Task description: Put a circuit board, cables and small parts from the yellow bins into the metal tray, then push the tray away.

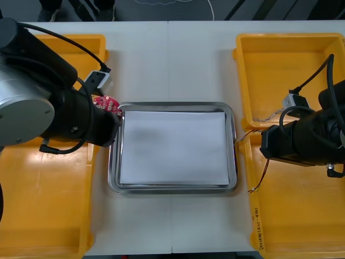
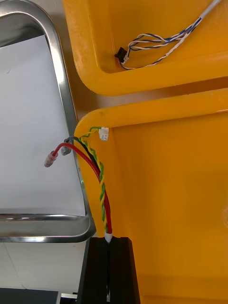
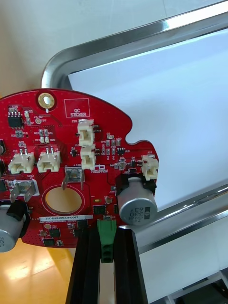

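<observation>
The left gripper (image 3: 107, 232) has its fingers (image 3: 88, 256) clamped on the green connector (image 3: 106, 230) at the near edge of the round red circuit board (image 3: 71, 156), whose far edge overlaps the left rim of the shiny metal tray (image 3: 142, 35), white paper beyond. The right gripper (image 2: 109, 240) pinches the red, black, green and yellow cable (image 2: 101, 190), which runs lengthwise from its fingers over the yellow bin (image 2: 180, 190) corner to the tray's right rim

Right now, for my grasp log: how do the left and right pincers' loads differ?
The left pincer grips a round red circuit board; the right pincer grips a thin red, black, green and yellow cable. The board hangs at the metal tray's far left corner; the cable's ends cross its right rim. Both pincers are shut.
</observation>
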{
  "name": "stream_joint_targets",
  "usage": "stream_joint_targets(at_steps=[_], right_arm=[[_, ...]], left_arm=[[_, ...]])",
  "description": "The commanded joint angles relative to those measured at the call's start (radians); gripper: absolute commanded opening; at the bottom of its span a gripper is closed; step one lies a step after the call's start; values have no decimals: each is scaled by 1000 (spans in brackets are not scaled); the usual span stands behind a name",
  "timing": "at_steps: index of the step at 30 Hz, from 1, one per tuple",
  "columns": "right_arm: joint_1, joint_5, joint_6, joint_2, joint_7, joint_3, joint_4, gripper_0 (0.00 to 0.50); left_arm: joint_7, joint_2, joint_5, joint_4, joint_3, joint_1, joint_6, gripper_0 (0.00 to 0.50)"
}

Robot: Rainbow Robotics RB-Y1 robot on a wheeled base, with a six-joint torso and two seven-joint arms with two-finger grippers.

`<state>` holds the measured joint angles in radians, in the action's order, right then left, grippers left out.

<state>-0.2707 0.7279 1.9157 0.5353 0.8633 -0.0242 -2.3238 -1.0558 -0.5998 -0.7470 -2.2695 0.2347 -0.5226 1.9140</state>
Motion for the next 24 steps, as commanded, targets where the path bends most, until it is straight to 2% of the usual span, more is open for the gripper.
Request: stream_joint_targets(at_steps=[1,12,24], right_arm=[[-22,13,4,18,11,-14,-5,0],[-22,13,4,20,17,-14,6,0],[-22,15,4,20,20,-14,6,0]], left_arm=[[122,15,11,28,57,-77,6,0],[158,103,78,93,249,-122,6,0],[186,132,95,176,362,-120,6,0]])
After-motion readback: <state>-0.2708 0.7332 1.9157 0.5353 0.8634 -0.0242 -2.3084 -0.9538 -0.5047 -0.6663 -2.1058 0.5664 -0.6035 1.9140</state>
